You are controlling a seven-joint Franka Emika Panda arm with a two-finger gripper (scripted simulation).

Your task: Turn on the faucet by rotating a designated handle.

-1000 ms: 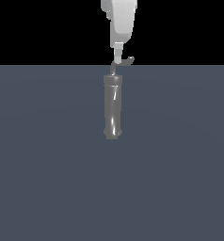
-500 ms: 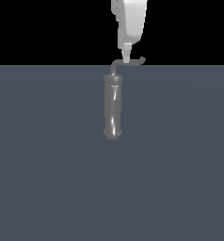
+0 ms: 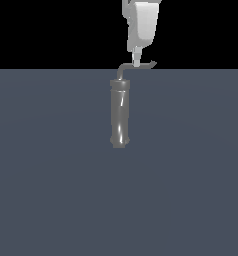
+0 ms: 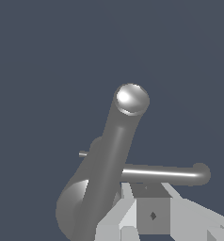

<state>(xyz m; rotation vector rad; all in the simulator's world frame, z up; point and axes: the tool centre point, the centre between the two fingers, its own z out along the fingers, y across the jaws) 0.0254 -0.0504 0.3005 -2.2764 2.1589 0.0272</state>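
The faucet (image 3: 119, 117) is a glossy dark-grey cylinder standing upright on the grey floor. In the wrist view the handle runs toward the camera to a rounded end. At the faucet's top, the thin grey handle (image 3: 138, 66) bends off toward the exterior view's right and ends in a hooked tip. My white gripper (image 3: 136, 61) comes down from above, its fingertips against the handle's rod about midway along. The handle (image 4: 165, 174) passes just beyond my gripper (image 4: 137, 207). The fingers look closed together, with nothing held between them.
A flat dark-grey floor (image 3: 51, 190) spreads all around the faucet. Black background fills the space behind it. No other objects show.
My gripper has shifted toward the exterior view's right, staying against the handle. The handle has swung with it, its tip now reaching further right.
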